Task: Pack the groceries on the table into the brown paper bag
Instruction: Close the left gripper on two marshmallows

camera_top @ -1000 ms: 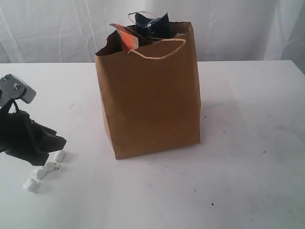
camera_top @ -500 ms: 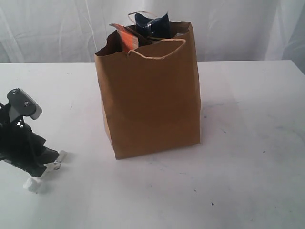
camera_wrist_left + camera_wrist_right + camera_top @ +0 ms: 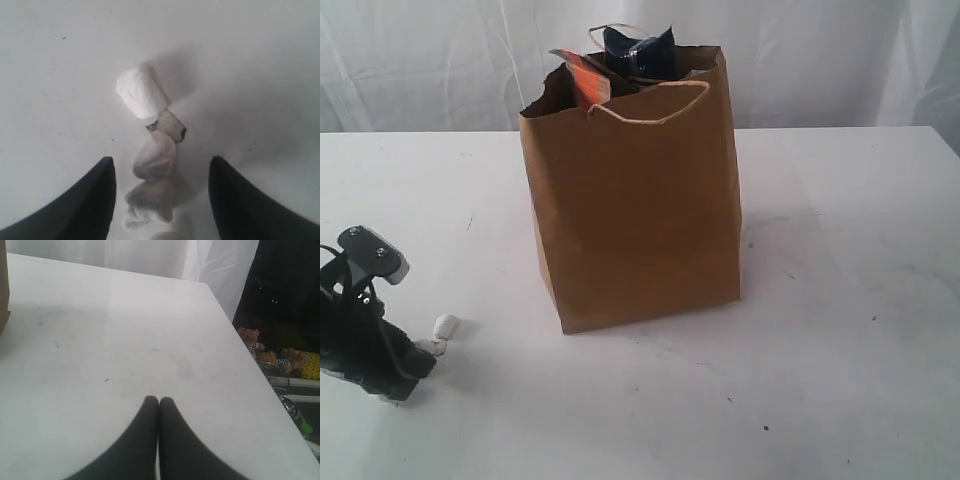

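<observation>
Straddling white wrapped sweets (image 3: 141,94) at far left: left end effector (image 3: 161,165) released, fingers either side of string, not touching; likely set for pinch. Open bench (image 3: 840,300) between sweets and brown paper bag (image 3: 635,220); bag upright, groceries (image 3: 638,52) above ragged rim. Right end effector (image 3: 159,402) clenched, empty, near bench edge.

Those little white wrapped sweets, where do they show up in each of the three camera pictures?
Exterior view: the white wrapped sweets lie low on the left, left of the brown paper bag.
Left wrist view: mid-picture, a string of them running in between the open dark jaws.
Right wrist view: not in it.
Shared landmark: the white table, seen in all three.
</observation>
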{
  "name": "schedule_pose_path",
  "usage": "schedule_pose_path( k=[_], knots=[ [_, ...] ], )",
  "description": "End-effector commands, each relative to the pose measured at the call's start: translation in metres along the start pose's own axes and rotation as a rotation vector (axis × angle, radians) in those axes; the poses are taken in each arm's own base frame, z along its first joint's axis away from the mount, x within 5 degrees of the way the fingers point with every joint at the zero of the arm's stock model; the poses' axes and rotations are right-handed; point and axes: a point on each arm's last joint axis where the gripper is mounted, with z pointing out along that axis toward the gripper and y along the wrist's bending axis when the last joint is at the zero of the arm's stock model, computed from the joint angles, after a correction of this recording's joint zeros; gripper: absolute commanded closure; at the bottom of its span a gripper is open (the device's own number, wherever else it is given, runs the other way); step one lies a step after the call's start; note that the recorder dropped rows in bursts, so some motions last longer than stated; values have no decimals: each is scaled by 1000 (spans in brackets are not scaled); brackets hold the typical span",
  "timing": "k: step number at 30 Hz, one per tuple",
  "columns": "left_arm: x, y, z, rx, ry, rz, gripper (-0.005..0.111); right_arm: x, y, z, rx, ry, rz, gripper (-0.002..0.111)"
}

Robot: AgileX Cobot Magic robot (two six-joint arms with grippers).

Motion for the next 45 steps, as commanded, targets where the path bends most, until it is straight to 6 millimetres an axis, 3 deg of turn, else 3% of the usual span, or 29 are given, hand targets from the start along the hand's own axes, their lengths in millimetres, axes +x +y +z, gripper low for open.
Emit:
schedule_pose_path(
  k=[1, 9, 11, 18, 26, 31, 35, 45],
  knots=[
    [2, -2, 0, 17, -1, -44, 54, 0, -1, 0, 11, -6, 1, 108],
    [2, -3, 0, 23, -1, -99, 100, 0, -1, 0, 11, -6, 1, 108],
    [2, -3, 0, 30, -2, -125, 107, 0, -1, 0, 11, -6, 1, 108],
    [-4, -7, -9, 52, -38, -185, 107, 0, -1, 0, 11, -6, 1, 108],
    [-23, -12, -43, 34, -177, -165, 107, 0, -1, 0, 11, -6, 1, 108],
    [-27, -14, -55, 14, -221, -147, 107, 0, -1, 0, 11, -6, 1, 108],
    [-27, -14, -55, 15, -220, -144, 107, 0, -1, 0, 11, -6, 1, 108],
    [-19, -9, -33, 23, -138, -169, 107, 0, -1, 0, 11, -6, 1, 108]
  ],
)
